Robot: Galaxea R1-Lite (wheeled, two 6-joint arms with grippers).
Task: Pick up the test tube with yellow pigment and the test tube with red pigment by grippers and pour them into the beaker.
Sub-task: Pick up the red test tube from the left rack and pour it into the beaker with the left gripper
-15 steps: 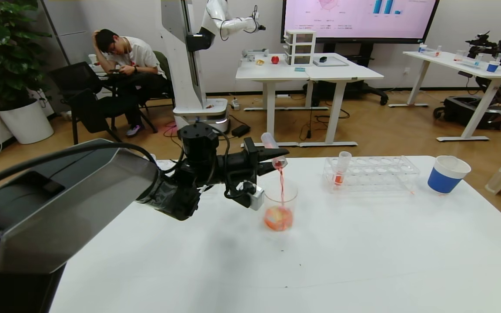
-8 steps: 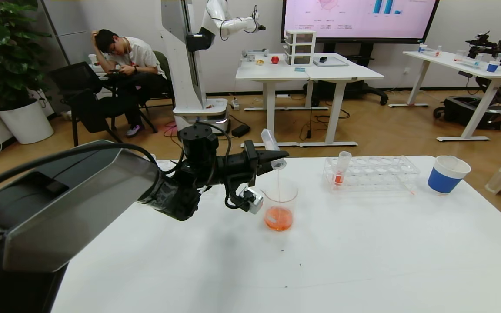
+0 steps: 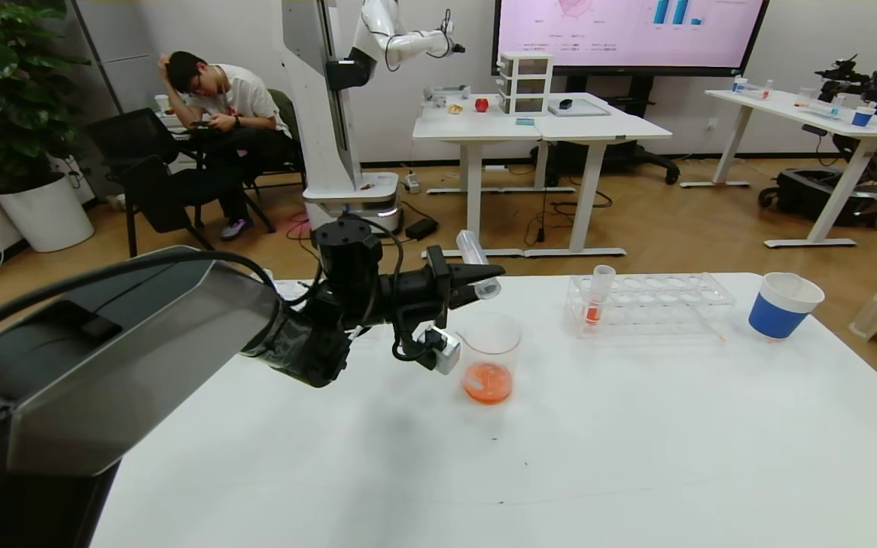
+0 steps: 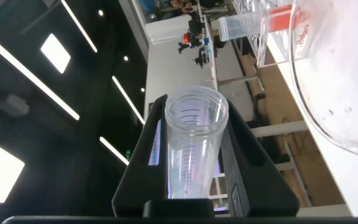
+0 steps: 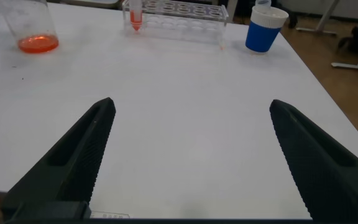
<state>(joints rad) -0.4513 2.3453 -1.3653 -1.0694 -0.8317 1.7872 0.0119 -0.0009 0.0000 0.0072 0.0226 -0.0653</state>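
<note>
My left gripper (image 3: 478, 274) is shut on a clear test tube (image 3: 478, 262) and holds it tilted, mouth down, just above the beaker (image 3: 489, 356). In the left wrist view the tube (image 4: 194, 146) looks nearly empty, with only a faint red trace. The beaker holds a little orange-red liquid. A second test tube with red pigment (image 3: 596, 297) stands at the left end of the clear rack (image 3: 659, 303). No tube with yellow pigment is in view. My right gripper (image 5: 191, 109) is open and empty over the table's near side, out of the head view.
A blue-and-white paper cup (image 3: 782, 306) stands to the right of the rack, near the table's right edge. The right wrist view shows the beaker (image 5: 33, 28), the rack (image 5: 179, 11) and the cup (image 5: 263, 31) along the far side.
The red stream from the held tube into the beaker has thinned and stopped. The liquid in the beaker has settled. The left gripper has stayed over the beaker.
</note>
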